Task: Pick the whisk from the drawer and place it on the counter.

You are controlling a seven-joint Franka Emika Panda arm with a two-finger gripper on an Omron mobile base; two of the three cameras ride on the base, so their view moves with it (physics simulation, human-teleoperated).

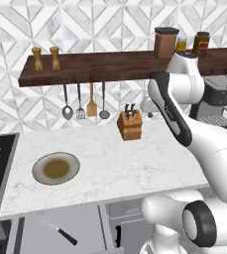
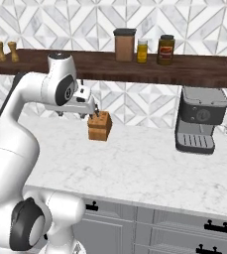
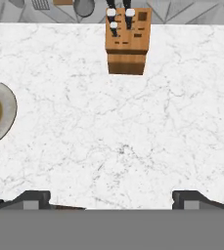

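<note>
Beside the knife block (image 2: 99,126) stands a glossy white arm (image 1: 184,124) of rounded segments, with dark joint rings and a black stripe.

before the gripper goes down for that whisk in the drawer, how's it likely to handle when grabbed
The whisk is probably light: a thin wire head on a slim black handle. The rounded handle may roll or slip between the fingers, so a centred pinch looks safest. The wire balloon likely flexes if squeezed. It lies flat on the drawer floor, so it shouldn't tip.

Chevron-tiled wall (image 1: 110,25) (dark shelf (image 1: 85,67))
</note>
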